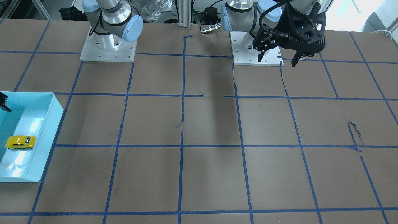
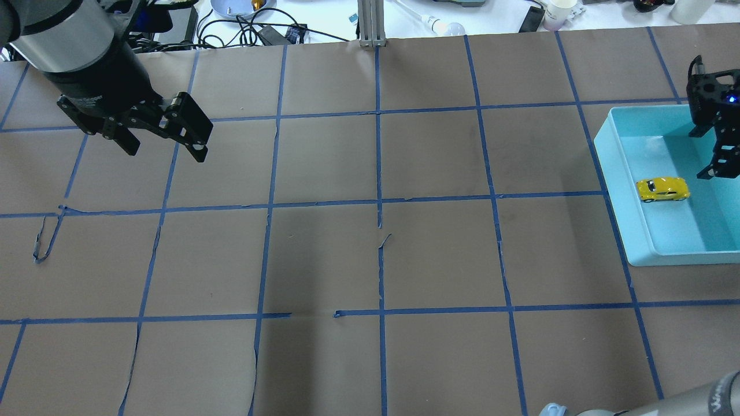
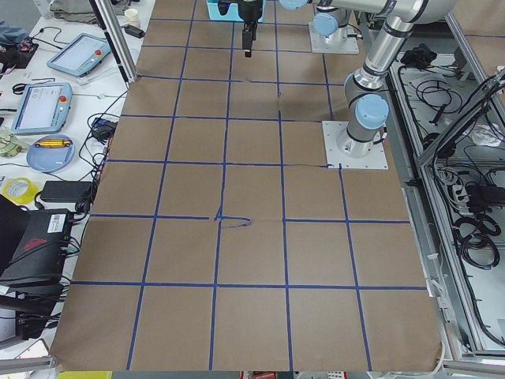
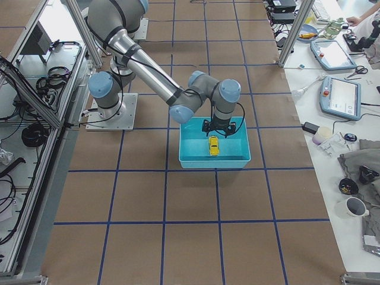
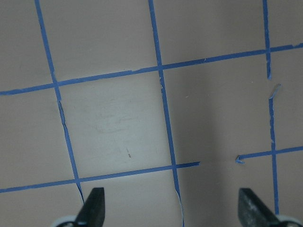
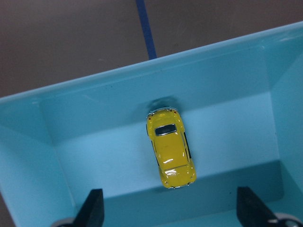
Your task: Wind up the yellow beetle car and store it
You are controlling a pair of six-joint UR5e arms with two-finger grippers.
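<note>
A brown paper table (image 2: 376,260), gridded in blue tape, is carrying a smooth cyan plastic bin (image 2: 615,185) on the robot's right. The left gripper (image 2: 166,154) is hanging wide open, well apart from it. The right gripper (image 6: 170,208) is hovering over the bin, jaws wide. The car (image 6: 170,149), glossy, rounded and yellow, is sitting on the bin floor below them, its long axis crossing their closing line.

readable text: none in any view
right arm (image 2: 720,396): pale lettering at the overhead view's lower edge, too blurred to read
tablet screens (image 3: 43,106): too small to read
yellow beetle car (image 6: 170,147): no legible marking
</note>
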